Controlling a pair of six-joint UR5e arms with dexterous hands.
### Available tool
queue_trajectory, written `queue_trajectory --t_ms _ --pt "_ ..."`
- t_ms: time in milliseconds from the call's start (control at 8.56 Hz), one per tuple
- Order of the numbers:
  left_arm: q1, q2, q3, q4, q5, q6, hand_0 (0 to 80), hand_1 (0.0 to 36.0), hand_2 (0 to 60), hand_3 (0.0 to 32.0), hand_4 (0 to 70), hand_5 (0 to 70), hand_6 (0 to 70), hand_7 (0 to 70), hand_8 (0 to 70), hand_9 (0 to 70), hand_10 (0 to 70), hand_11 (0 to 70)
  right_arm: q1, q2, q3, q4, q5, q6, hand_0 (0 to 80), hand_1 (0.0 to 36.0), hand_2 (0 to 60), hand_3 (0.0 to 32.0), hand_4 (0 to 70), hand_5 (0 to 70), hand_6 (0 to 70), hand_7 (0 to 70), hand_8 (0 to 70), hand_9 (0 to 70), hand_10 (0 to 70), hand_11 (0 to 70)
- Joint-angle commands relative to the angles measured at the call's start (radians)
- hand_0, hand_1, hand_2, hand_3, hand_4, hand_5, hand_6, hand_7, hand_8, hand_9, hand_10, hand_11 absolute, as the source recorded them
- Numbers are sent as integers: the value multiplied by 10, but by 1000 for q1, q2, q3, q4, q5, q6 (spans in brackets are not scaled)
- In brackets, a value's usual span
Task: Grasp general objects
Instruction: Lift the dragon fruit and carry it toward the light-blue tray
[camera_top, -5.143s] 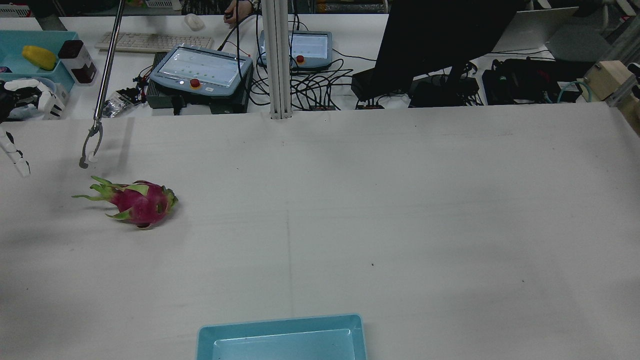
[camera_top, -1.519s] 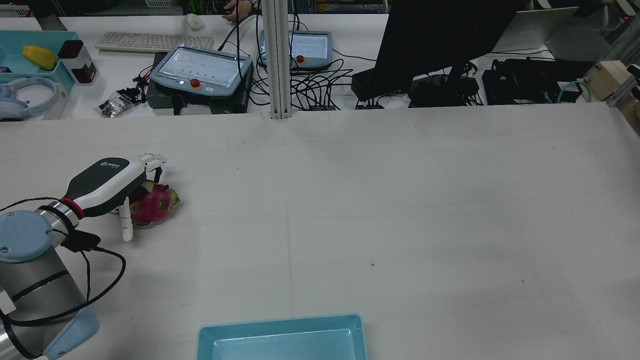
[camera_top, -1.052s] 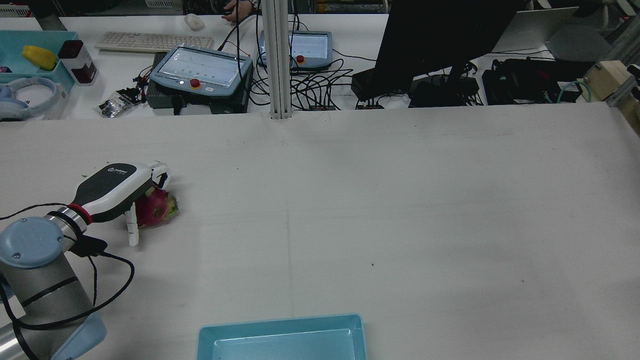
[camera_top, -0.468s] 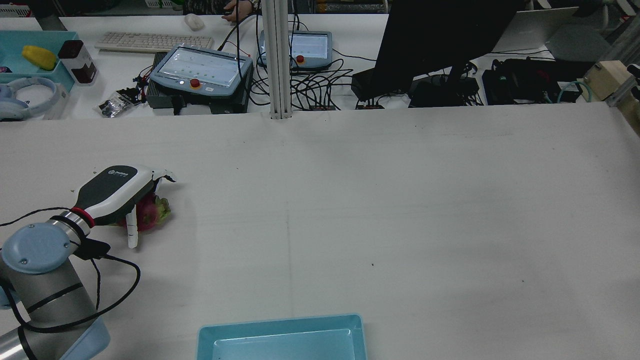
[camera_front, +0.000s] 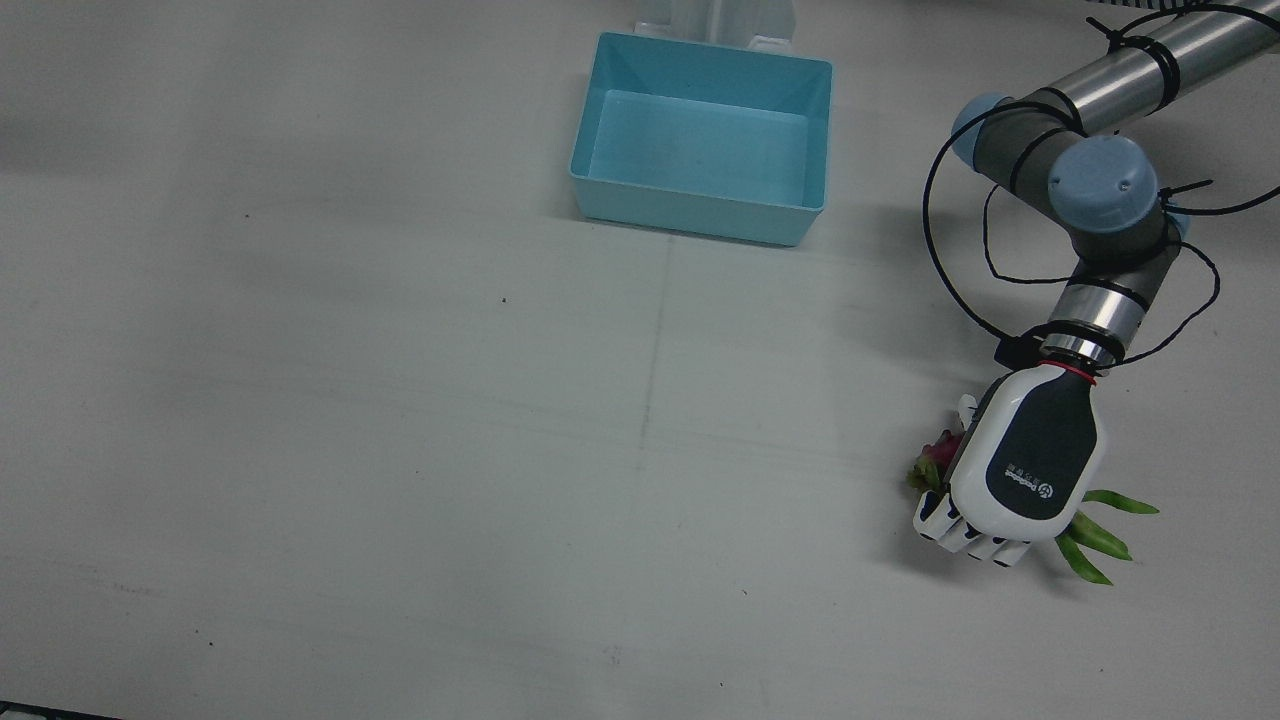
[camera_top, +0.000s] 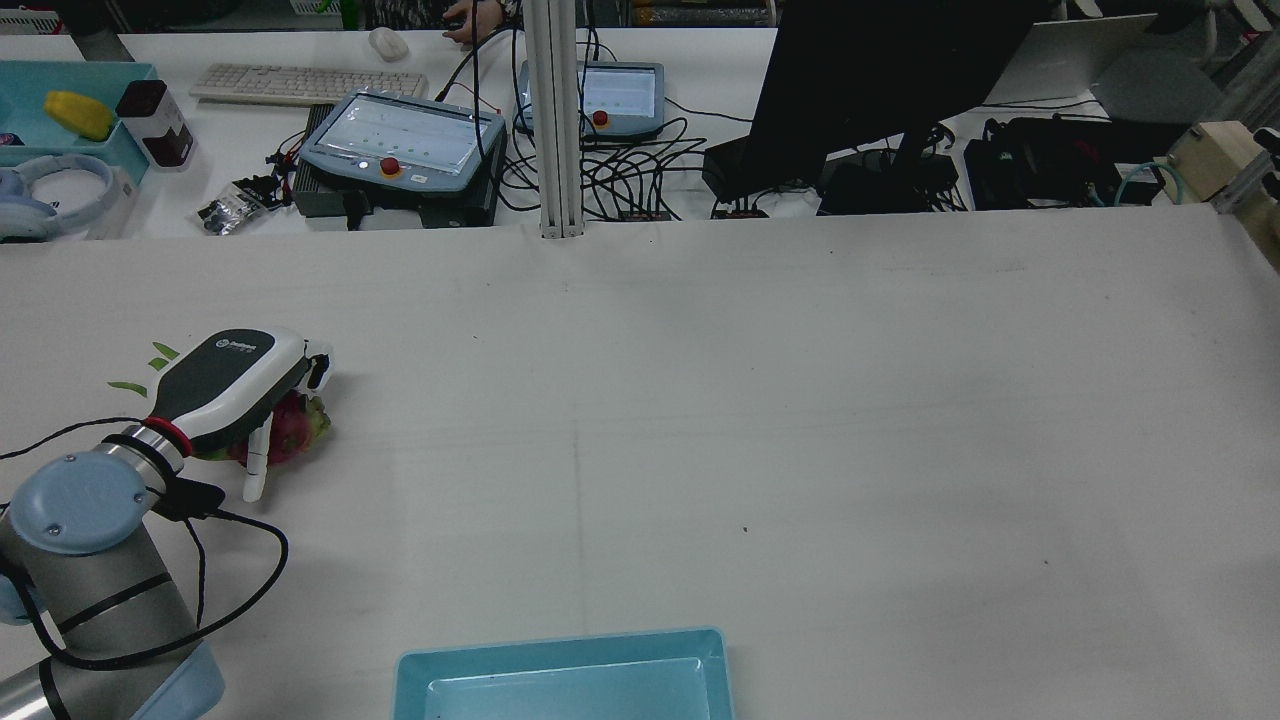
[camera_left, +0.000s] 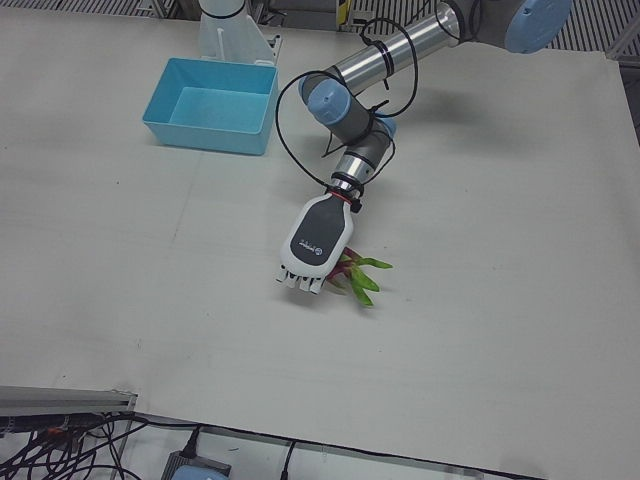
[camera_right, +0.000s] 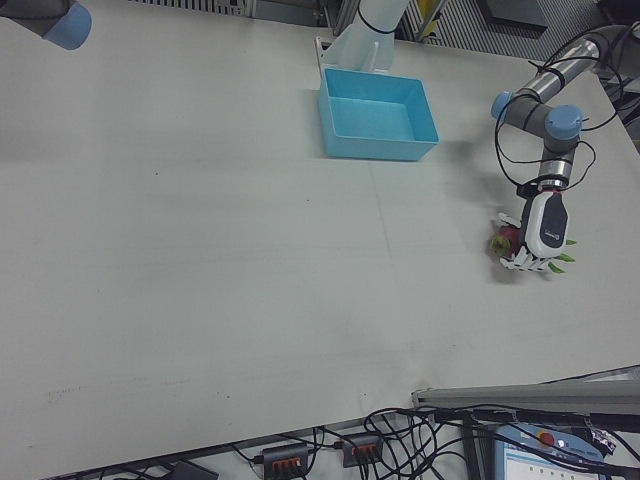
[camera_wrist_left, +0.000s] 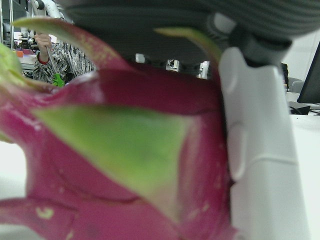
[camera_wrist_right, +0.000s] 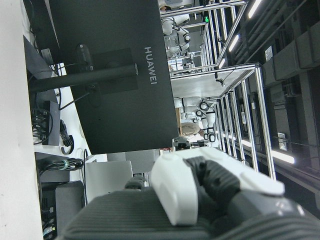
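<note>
The left hand (camera_front: 1028, 462) lies palm-down over a pink dragon fruit (camera_top: 296, 432) on the white bench (camera_front: 400, 400), its fingers (camera_front: 960, 535) curled down around the fruit's far side and its thumb pressed against the near side, so the fruit sits clasped under the palm. Green leaf tips (camera_front: 1100, 525) stick out from beneath the hand on the side away from the thumb, and the close hand view shows a white finger (camera_wrist_left: 257, 150) flat against the red skin. A blue bin (camera_front: 705, 135) stands well apart from that hand, back towards the arm pedestals, while the right hand (camera_wrist_right: 215, 190) shows only in its own camera, raised before a dark monitor (camera_wrist_right: 105, 70), and its grip cannot be judged.
</note>
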Motion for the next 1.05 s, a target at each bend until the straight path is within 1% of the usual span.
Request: queue_trajectory --t_ms 0,117,234,351,468,584,701,818,935 --pt "-1 0 -89 59 9 -6 800 360 600 0 367 700 700 700 700 700 700 700 0 0 1 0 0 0 0 0 0 0 0 0 0 0 0 0 0 0" --pt "-1 0 -142 89 28 -9 800 360 600 0 376 700 700 700 700 700 700 700 0 0 1 0 0 0 0 0 0 0 0 0 0 0 0 0 0 0" --pt "-4 -3 -189 105 99 -35 800 360 600 0 378 700 700 700 700 700 700 700 0 0 1 0 0 0 0 0 0 0 0 0 0 0 0 0 0 0" --pt "-9 -47 -187 110 180 -124 800 360 600 0 373 700 700 700 700 700 700 700 0 0 1 0 0 0 0 0 0 0 0 0 0 0 0 0 0 0" --pt "-13 -99 -190 114 263 -196 800 360 600 0 373 700 700 700 700 700 700 700 0 0 1 0 0 0 0 0 0 0 0 0 0 0 0 0 0 0" --pt "-27 -168 -197 141 352 -250 800 360 600 0 378 700 700 700 700 700 700 700 0 0 1 0 0 0 0 0 0 0 0 0 0 0 0 0 0 0" --pt "-44 -254 -196 180 424 -270 800 360 600 0 391 700 700 700 700 700 700 700 0 0 1 0 0 0 0 0 0 0 0 0 0 0 0 0 0 0" --pt "-50 -288 -190 162 509 -337 800 360 600 0 401 700 700 700 700 700 700 700 0 0 1 0 0 0 0 0 0 0 0 0 0 0 0 0 0 0" --pt "-52 -283 -158 30 572 -496 800 360 600 0 418 700 700 700 700 700 700 700 0 0 1 0 0 0 0 0 0 0 0 0 0 0 0 0 0 0"
